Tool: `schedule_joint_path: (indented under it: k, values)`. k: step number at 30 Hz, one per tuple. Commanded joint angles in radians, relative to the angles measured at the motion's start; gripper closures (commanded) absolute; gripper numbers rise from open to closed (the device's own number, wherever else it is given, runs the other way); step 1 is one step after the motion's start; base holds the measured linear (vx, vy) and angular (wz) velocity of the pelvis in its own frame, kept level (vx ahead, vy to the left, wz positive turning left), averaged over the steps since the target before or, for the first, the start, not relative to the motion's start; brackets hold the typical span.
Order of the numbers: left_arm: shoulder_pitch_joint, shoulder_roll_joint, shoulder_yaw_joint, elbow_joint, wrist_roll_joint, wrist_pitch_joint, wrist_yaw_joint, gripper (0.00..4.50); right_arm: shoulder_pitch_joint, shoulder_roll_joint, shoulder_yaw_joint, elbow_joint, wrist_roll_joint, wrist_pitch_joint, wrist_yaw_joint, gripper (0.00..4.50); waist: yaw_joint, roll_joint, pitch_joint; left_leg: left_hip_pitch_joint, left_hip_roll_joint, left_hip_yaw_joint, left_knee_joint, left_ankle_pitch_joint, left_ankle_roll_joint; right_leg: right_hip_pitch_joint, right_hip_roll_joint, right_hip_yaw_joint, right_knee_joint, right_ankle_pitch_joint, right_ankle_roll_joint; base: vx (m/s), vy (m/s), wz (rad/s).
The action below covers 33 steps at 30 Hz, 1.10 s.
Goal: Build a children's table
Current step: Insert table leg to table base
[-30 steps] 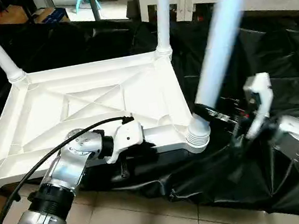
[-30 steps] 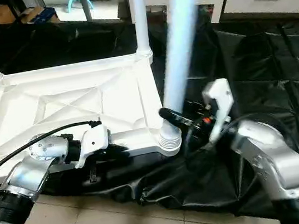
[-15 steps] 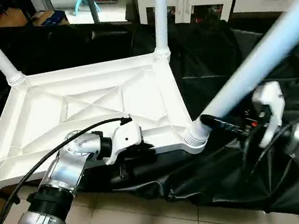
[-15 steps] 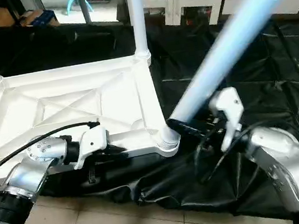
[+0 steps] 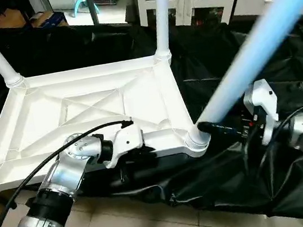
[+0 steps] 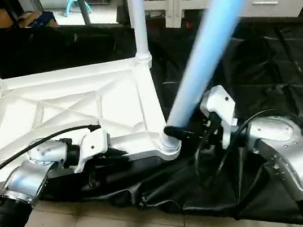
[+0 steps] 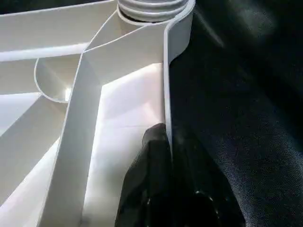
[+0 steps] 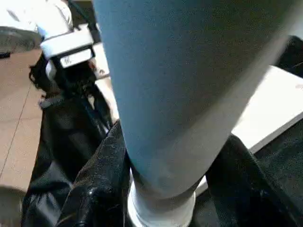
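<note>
Two fingers of the right gripper [image 5: 217, 128] are clamped round the base of the third leg [image 5: 256, 52], and that leg has swung about a lot in the last second: near upright, then tipped far over toward the right, now coming back to a steep slant. Its ribbed foot sits at the near right corner socket [image 5: 194, 141] of the table top [image 5: 96, 107], so my read is it's being worked in, not yet seated straight. The right forearm reaches in low from the right over the black sheet [image 5: 236, 186], wrist cocked toward the corner. Over on the left, the left gripper [image 7: 166, 142] hasn't budged, fingers pinched nearly closed on the top's near edge wall, pinning it down. Two far legs [image 5: 159, 12] already stand in the far corners; the near left corner looks unfilled.
</note>
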Motion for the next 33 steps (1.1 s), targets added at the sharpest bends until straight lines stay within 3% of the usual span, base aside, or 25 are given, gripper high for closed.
schedule_joint_path:
  k: [1, 6, 14, 19, 24, 33]
  values:
    - [0.031, -0.007, -0.03, 0.007, -0.001, 0.004, -0.003, 4.49, 0.048, -0.035, 0.097, 0.067, -0.025, 0.103, 0.064, 2.66, -0.006, -0.011, -0.041, 0.021, 0.081, -0.036, -0.081, -0.209, 0.06, 0.022, -0.035, 0.027, -0.058, -0.133, -0.231, 0.0, 0.0, 0.0]
    - [0.02, -0.017, -0.036, 0.022, 0.001, 0.0, -0.008, 4.49, -0.009, -0.031, 0.136, 0.115, -0.047, 0.116, 0.092, 2.66, -0.001, -0.004, -0.046, 0.021, 0.08, -0.035, -0.076, -0.174, 0.079, 0.025, -0.035, 0.026, -0.053, -0.104, -0.252, 0.0, 0.0, 0.0]
    - [0.017, -0.023, -0.038, 0.028, 0.005, -0.005, -0.008, 4.49, -0.098, 0.026, 0.159, 0.161, -0.059, 0.101, 0.083, 2.66, -0.008, -0.006, -0.048, 0.02, 0.08, -0.036, -0.08, -0.214, 0.051, 0.024, -0.033, 0.025, -0.055, -0.14, -0.252, 0.0, 0.0, 0.0]
    - [0.03, -0.017, -0.035, 0.01, 0.001, -0.002, -0.012, 4.49, -0.15, 0.054, 0.183, 0.211, -0.09, 0.087, 0.078, 2.66, -0.017, -0.011, -0.05, 0.019, 0.079, -0.035, -0.078, -0.196, 0.058, 0.025, -0.033, 0.025, -0.052, -0.103, -0.26, 0.0, 0.0, 0.0]
    - [0.043, -0.008, -0.03, 0.0, 0.001, -0.005, -0.011, 4.49, -0.158, 0.04, 0.218, 0.219, -0.109, 0.094, 0.115, 2.66, -0.019, -0.012, -0.048, 0.019, 0.081, -0.037, -0.08, -0.218, 0.054, 0.024, -0.034, 0.026, -0.055, -0.145, -0.251, 0.0, 0.0, 0.0]
    - [0.046, -0.01, -0.031, -0.005, 0.002, 0.0, -0.008, 4.49, -0.144, 0.079, 0.196, 0.272, -0.108, 0.088, 0.083, 2.66, -0.021, -0.01, -0.047, 0.02, 0.081, -0.037, -0.084, -0.247, 0.034, 0.021, -0.032, 0.027, -0.058, -0.162, -0.246, 0.0, 0.0, 0.0]
